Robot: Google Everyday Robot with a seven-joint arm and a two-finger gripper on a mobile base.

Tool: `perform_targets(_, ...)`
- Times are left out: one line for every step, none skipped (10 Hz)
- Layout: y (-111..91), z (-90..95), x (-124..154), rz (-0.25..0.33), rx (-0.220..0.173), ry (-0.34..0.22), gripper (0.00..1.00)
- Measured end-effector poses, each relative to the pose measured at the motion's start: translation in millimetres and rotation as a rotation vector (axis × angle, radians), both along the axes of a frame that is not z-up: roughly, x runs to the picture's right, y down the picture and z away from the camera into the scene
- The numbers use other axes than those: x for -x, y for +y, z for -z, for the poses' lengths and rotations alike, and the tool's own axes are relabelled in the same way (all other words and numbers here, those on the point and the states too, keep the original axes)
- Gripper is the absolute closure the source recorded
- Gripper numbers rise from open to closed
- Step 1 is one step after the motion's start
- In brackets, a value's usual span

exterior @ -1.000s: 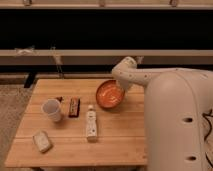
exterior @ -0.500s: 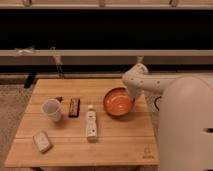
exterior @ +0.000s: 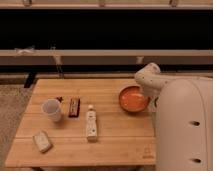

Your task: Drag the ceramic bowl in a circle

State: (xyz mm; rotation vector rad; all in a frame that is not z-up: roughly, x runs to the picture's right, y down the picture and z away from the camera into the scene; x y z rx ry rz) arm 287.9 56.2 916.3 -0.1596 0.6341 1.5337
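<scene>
In the camera view, the round, shallow, glossy orange-red ceramic bowl (exterior: 133,99) sits on the right side of the pale wooden bench (exterior: 100,92), in the far half, close to the right edge where the robot's white body (exterior: 185,125) blocks the view. The hand (exterior: 148,96) is at the bowl's right rim, under the white arm joint. It is closed narrow and appears to pinch the rim, though the arm hides most of the contact.

The step in hand looks like the sweep of the circle along its right side. To do it well, the bowl's base should stay flat on the wood and slide, not lift or tip. The grip on the rim should hold steady so the glossy ceramic does not slip free. The curve should now turn towards the far side before the bowl reaches the bench edge. The arc back to the left must stay tight enough to pass clear of the small white bottle (exterior: 91,125) lying near the middle, the dark snack bar (exterior: 74,106) and the white cup (exterior: 51,109).

Compared with half a second ago, the bowl and the hand stand further right, and the arm joint has moved with them. The cup, the bar, the bottle and the pale packet (exterior: 42,141) at the near left lie as they did.
</scene>
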Motion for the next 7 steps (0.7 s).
perform_targets(-2.8,-2.7,-1.6,0.006,-0.007,0.014,1.0)
perform_targets(-8.0,-7.4,2.2,0.016,-0.018,0.027,1.0)
perform_targets(-16.6,-14.6,11.3,0.024,-0.031,0.029,1.0)
perform_targets(-27.0,-22.4,25.1,0.034,-0.042,0.027,1.0)
perform_targets(-35.3,-27.2,36.8,0.039,-0.052,0.021,1.0)
perform_targets(-45.5,-31.3,52.0,0.048,-0.065,0.011,1.0)
perform_targets(-55.2,-34.1,73.0,0.062,-0.077,-0.009,1.0)
